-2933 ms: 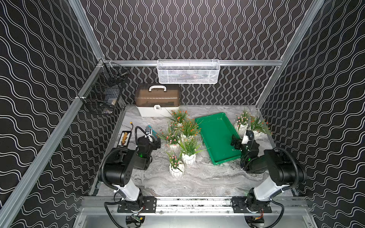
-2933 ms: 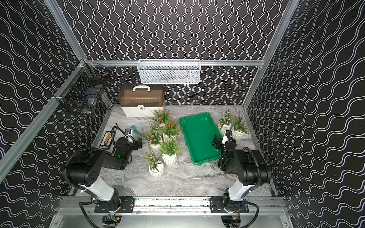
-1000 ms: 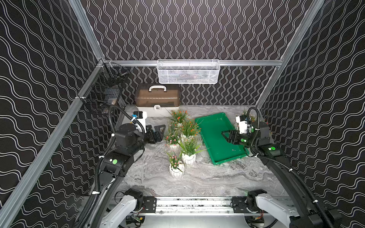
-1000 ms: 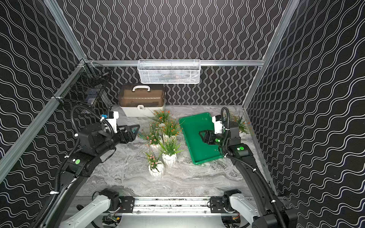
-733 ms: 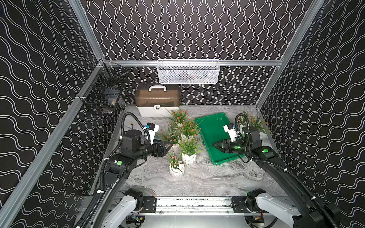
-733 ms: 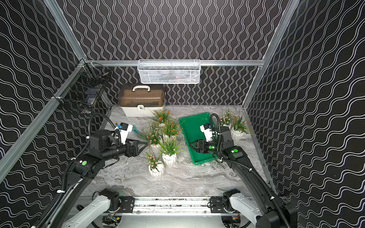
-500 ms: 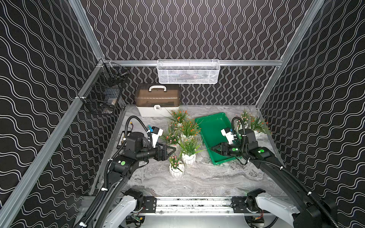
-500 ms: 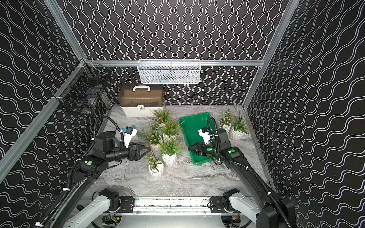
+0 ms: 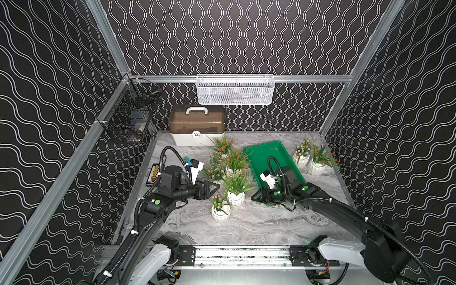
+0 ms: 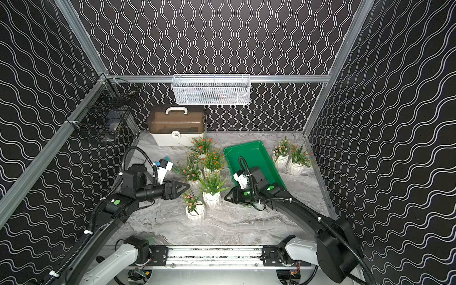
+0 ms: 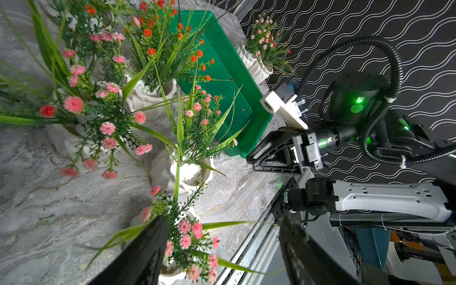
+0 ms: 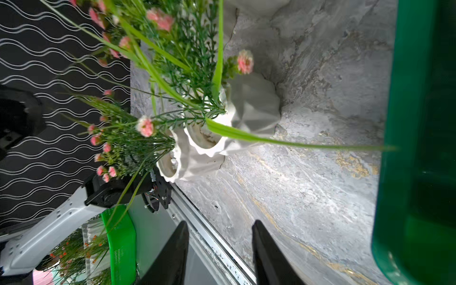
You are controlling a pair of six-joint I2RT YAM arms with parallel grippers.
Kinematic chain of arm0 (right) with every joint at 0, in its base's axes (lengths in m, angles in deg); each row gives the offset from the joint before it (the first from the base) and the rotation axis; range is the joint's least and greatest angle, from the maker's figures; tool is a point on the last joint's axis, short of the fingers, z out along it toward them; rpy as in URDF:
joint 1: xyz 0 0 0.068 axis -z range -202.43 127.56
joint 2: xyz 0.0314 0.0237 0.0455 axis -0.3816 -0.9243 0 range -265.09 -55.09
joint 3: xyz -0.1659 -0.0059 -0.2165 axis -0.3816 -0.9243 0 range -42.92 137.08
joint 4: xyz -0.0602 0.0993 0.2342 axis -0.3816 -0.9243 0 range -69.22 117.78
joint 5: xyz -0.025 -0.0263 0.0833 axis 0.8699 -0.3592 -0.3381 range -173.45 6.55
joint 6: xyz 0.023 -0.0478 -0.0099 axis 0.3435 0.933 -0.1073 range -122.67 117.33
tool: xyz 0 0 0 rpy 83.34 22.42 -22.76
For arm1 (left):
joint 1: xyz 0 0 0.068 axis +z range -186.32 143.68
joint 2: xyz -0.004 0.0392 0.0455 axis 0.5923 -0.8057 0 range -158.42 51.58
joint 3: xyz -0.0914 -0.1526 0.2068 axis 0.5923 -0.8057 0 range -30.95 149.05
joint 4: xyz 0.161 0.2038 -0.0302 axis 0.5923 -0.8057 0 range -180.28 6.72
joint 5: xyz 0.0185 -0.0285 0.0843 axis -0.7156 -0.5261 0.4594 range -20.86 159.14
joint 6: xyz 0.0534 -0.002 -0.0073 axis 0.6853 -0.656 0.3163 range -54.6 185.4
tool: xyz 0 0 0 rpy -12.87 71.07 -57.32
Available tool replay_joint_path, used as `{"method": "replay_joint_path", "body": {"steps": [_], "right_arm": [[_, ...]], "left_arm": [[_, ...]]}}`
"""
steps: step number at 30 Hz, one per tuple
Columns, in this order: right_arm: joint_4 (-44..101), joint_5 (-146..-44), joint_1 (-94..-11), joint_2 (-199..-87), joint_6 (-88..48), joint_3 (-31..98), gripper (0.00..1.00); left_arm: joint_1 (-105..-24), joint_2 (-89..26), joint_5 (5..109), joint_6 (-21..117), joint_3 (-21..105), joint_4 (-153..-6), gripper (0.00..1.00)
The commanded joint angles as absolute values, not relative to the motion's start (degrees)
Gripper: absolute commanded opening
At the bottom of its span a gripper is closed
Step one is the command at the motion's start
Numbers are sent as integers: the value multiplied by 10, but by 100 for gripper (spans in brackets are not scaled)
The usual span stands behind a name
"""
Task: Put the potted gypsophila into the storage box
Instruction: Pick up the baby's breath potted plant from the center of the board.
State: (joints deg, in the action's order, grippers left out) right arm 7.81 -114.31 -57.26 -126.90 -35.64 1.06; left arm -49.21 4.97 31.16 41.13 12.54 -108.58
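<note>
Nothing is done yet, as far as I can see: the storage box [image 9: 271, 153] lies bare on the grey marbled tabletop [image 9: 259, 227], with no pot in it. The potted gypsophila [image 9: 237, 160] all stand outside it, five clustered just beside one long side of the box and two more [image 9: 302, 161] past the other, near the wall. I count seven, so an eighth may be hidden among the leaves. My left pincer [image 9: 214, 190] is spread and pinches nothing, with the pink blooms of the nearest pot [image 9: 220, 216] showing between its fingers in the wrist view. My right pincer [image 9: 255, 198] is spread and empty too, low by the box's near corner. Black walls [image 9: 246, 37] with white wavy lines enclose us, with a white mesh basket [image 9: 234, 91] on the back rail, a black wire basket [image 9: 130, 123] at the side, and a brown-lidded case [image 9: 197, 123] behind
</note>
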Motion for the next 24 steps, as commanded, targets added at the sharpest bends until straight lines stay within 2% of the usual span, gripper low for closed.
{"method": "replay_joint_path", "body": {"steps": [1,12,24], "right_arm": [[71,-1076,-598,-1294,-372,36,42],[32,-934,-661,-1368,-396,109,43],[39,-901,-678,-1402,-402,138,38]], "left_arm": [[-492,52,330,423,131,-1099,75],[-488,55,360,427,133,-1111,72],[-477,55,350,423,129,-1104,72]]}}
